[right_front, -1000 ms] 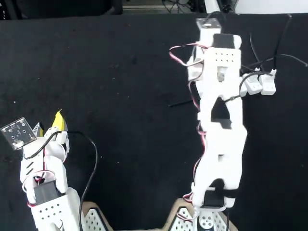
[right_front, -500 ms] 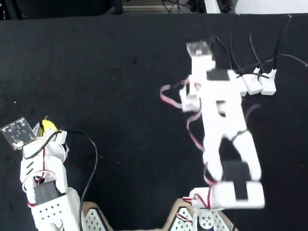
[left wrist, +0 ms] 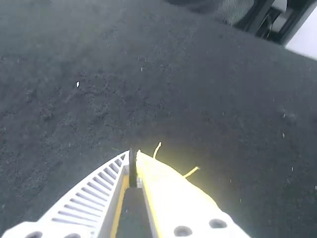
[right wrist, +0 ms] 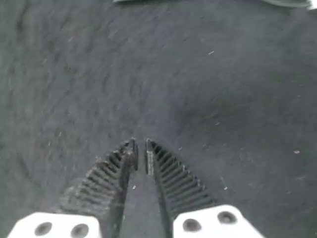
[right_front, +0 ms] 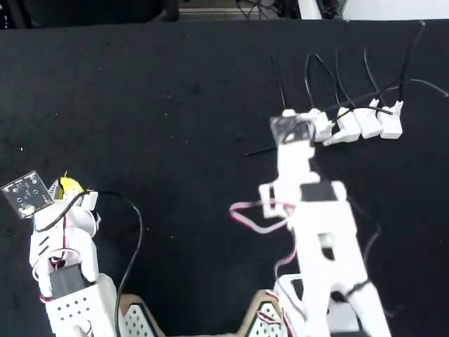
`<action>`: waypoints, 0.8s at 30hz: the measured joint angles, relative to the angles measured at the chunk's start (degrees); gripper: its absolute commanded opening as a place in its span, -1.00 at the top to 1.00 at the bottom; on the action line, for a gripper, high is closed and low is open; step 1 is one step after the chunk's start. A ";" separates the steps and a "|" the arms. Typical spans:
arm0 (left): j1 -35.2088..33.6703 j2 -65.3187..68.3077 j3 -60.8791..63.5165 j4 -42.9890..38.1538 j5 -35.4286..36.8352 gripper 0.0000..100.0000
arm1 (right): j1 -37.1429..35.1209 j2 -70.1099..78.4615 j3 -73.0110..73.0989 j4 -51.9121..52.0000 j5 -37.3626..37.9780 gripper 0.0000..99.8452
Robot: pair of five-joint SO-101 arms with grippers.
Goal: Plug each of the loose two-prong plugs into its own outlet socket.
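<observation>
A row of several white plug blocks (right_front: pixel 358 123) with black cords (right_front: pixel 337 77) lies at the table's far right. Whether each sits in a socket cannot be told. The right arm (right_front: pixel 316 210) stands just on the near side of the row, its wrist board (right_front: pixel 291 130) close to the leftmost block (right_front: pixel 322 126). My right gripper (right wrist: pixel 138 147) hangs over bare black cloth, its ribbed fingers (right wrist: pixel 168 168) shut on nothing. My left gripper (left wrist: pixel 132 154), with a yellow finger (right_front: pixel 69 186), is shut and holds nothing at the near left.
Black cloth (right_front: pixel 175 105) covers the whole table. A thin black wire (right_front: pixel 261 149) lies loose to the left of the plug row. Both arm bases (right_front: pixel 259 319) sit at the near edge. Dark furniture (left wrist: pixel 267 15) stands beyond the table.
The right arm has drawn back from over the plug row toward the near edge, uncovering the blocks. The left gripper's yellow finger closed in; that arm otherwise stayed in place.
</observation>
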 measured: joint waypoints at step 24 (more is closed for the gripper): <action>13.89 -0.44 -0.79 20.13 -11.96 0.94 | 0.79 -60.40 34.02 5.01 0.00 0.98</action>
